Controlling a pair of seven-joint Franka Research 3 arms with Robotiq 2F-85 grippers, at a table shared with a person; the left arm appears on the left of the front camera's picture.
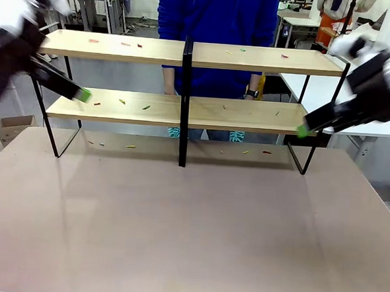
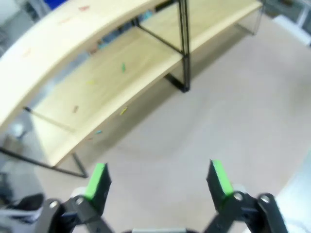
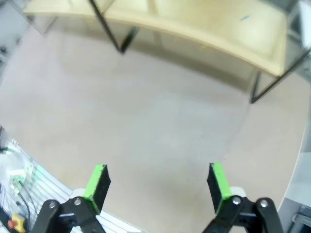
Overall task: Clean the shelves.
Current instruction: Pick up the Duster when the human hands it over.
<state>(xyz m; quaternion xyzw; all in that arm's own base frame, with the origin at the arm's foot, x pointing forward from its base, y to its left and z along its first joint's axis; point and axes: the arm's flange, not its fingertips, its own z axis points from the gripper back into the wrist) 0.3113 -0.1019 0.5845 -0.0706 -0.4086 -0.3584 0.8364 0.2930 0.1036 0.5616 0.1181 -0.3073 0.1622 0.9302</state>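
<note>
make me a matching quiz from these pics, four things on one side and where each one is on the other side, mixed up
Things:
1. left gripper
2. right gripper
3. post
4. person

Places:
a. behind the shelves
b. by the right end of the lower board
c. upright at the middle of the shelves
d. by the left end of the lower board

Pairs: 1-d; 2-b; 3-c; 4-a
</note>
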